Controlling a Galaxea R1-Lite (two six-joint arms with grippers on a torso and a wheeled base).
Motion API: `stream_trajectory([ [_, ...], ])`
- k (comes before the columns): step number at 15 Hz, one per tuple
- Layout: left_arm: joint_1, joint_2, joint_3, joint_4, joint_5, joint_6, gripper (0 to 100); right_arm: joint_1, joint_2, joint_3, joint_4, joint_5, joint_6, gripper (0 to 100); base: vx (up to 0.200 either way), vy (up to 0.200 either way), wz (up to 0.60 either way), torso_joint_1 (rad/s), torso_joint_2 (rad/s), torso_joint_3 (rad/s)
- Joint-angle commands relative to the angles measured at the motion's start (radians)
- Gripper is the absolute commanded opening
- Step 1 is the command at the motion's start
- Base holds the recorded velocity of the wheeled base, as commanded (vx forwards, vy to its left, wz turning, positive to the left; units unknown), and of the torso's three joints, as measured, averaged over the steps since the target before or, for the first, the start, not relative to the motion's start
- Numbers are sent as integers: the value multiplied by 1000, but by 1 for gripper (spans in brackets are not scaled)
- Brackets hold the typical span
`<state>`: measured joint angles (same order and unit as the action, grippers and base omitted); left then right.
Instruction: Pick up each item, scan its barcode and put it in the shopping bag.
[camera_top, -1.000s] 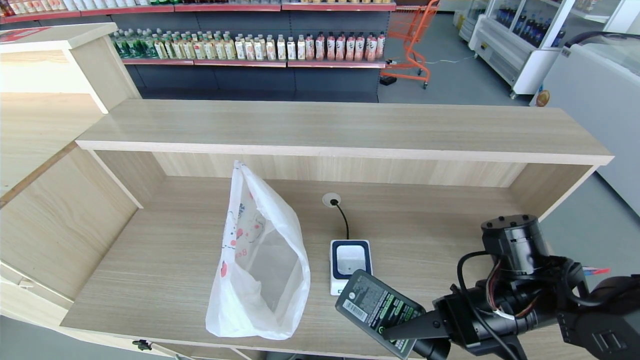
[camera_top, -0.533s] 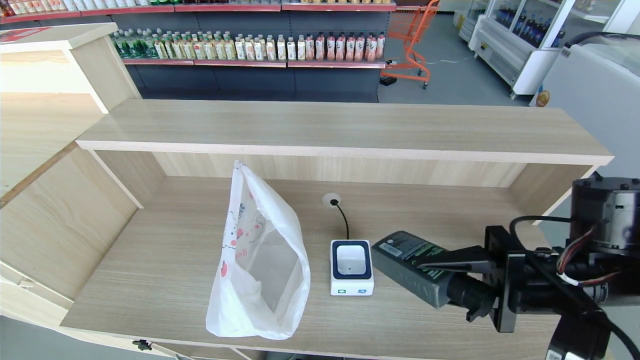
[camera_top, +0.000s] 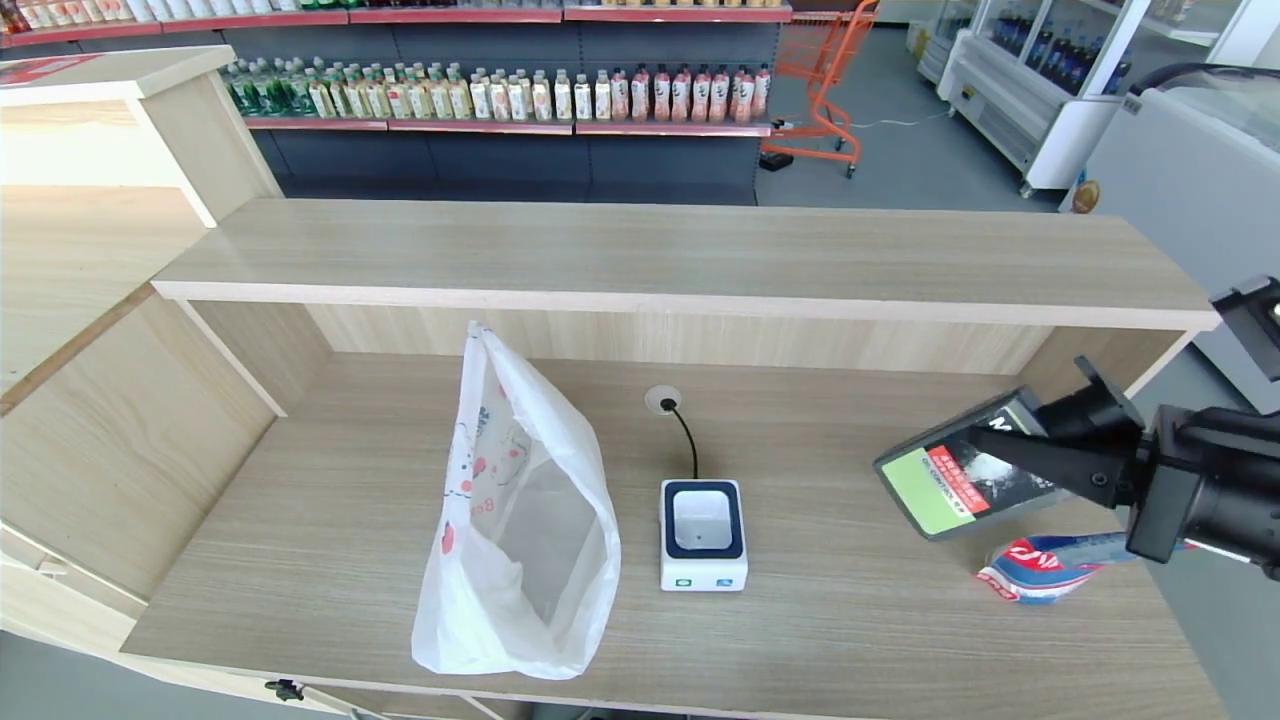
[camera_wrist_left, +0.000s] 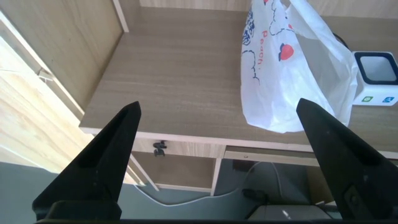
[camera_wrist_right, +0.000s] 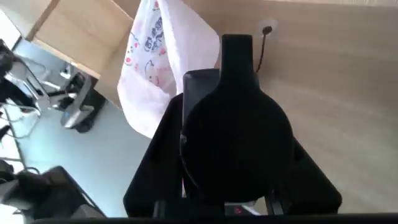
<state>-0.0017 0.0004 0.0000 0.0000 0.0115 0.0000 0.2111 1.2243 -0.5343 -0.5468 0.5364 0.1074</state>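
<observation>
The counter (camera_top: 330, 520) is matt, smooth wood-grain board. The shopping bag (camera_top: 520, 540) is thin, crinkled, translucent plastic, the scanner (camera_top: 703, 572) smooth white plastic. The dark packet (camera_top: 950, 480) shines, perhaps glossy film.

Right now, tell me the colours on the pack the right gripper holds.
Dark pack with a light green panel and a red label; head view shows it best.

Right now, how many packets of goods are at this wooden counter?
2. A dark flat green-labelled packet in the right gripper above the counter; a blue, red and white pouch lying on its right end. Others may be hidden.
</observation>
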Motion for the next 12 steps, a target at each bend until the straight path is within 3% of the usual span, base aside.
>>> stream_trajectory([
  [1,0,0,0,0,1,0,100,54,-45,-92,169,-164,433,0,0,0,0,0,0,0],
  [3,0,0,0,0,1,0,100,50,-12,-99,169,-171,546,0,0,0,0,0,0,0],
  [11,0,0,0,0,1,2,100,33,-43,-36,182,-171,554,0,0,0,0,0,0,0],
  [12,0,0,0,0,1,-2,100,27,-43,-35,182,-171,554,0,0,200,0,7,7,2],
])
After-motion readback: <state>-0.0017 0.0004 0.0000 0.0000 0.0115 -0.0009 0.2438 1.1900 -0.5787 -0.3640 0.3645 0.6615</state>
